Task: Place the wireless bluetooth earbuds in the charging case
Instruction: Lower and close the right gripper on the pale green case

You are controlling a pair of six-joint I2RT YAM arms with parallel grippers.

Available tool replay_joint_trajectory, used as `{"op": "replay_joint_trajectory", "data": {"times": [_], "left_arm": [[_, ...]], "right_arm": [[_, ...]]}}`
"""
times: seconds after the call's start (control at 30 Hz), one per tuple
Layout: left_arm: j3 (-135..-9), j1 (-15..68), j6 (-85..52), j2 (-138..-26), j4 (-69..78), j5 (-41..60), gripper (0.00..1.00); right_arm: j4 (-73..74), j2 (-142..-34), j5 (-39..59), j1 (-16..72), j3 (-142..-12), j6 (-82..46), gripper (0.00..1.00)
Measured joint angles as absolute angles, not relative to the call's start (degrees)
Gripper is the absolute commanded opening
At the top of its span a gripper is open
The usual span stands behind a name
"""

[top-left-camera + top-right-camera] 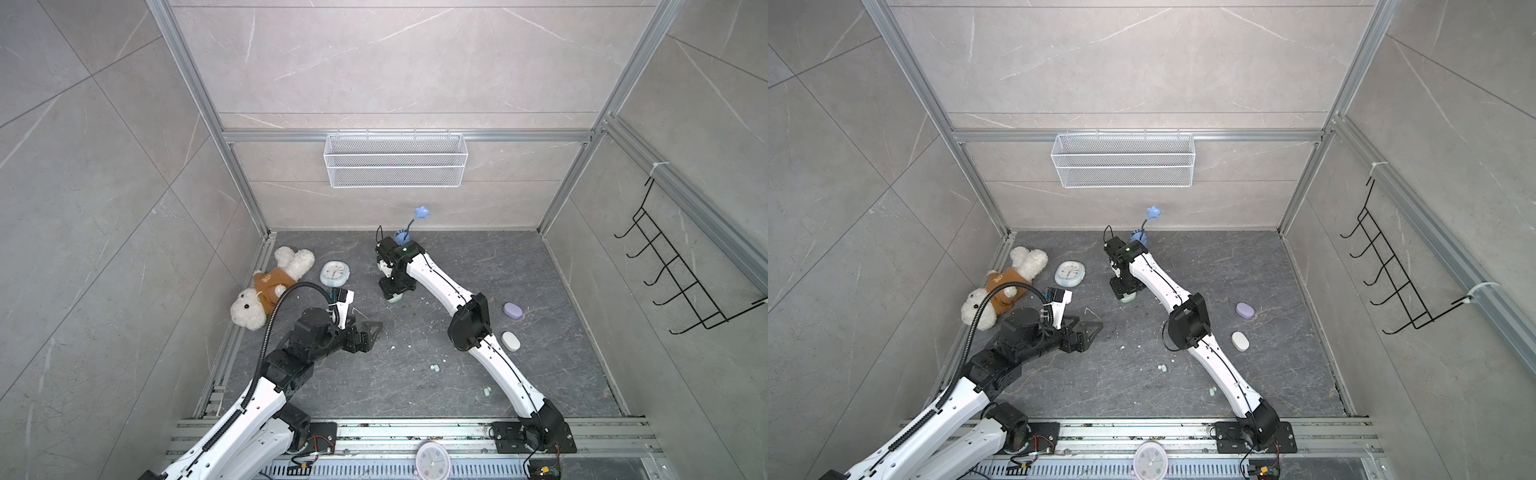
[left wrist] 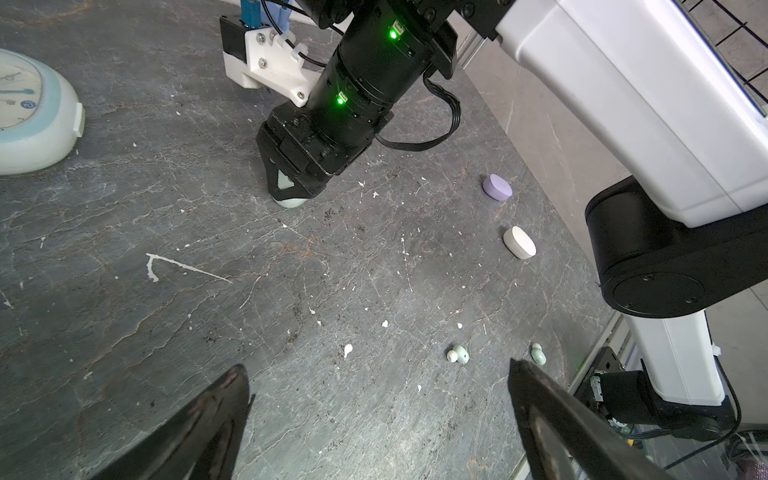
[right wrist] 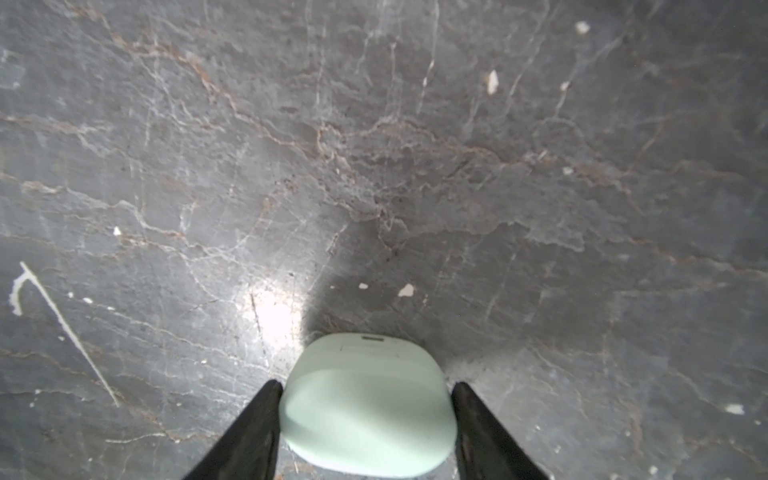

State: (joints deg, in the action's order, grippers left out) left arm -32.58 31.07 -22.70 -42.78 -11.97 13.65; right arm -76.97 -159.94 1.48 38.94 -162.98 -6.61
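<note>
A closed mint green charging case (image 3: 368, 407) lies on the dark stone floor near the middle back, also visible in a top view (image 1: 395, 297). My right gripper (image 3: 368, 386) points straight down onto it, one finger pressed to each side of the case. Two mint green earbuds (image 1: 434, 367) (image 1: 486, 390) lie loose toward the front; the left wrist view shows them too (image 2: 458, 354) (image 2: 537, 354). My left gripper (image 2: 377, 365) hovers wide open over bare floor, left of the earbuds, holding nothing. A lavender case (image 1: 514, 310) and a white case (image 1: 510, 341) lie shut on the right.
A teddy bear (image 1: 266, 291) and a pale blue clock (image 1: 335, 273) lie at the back left. A blue flower vase (image 1: 402, 237) stands behind the right wrist. A wire basket (image 1: 395, 160) hangs on the back wall. White crumbs dot the floor.
</note>
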Motion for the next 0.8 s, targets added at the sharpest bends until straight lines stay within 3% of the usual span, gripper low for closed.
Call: {"op": "replay_joint_trajectory", "data": {"times": [0.43,0.8], "left_arm": [[-32.8,31.07,-21.3,-43.4,-12.08,13.61,1.0],[-35.4,31.14,-15.53,-44.84,-13.08,13.56,1.0]], "right_arm": [[-78.52,-159.09,2.37,38.83,-163.52,-8.27,0.55],[-83.02,-148.99,4.78,38.22,-164.29,-11.31,0.55]]}}
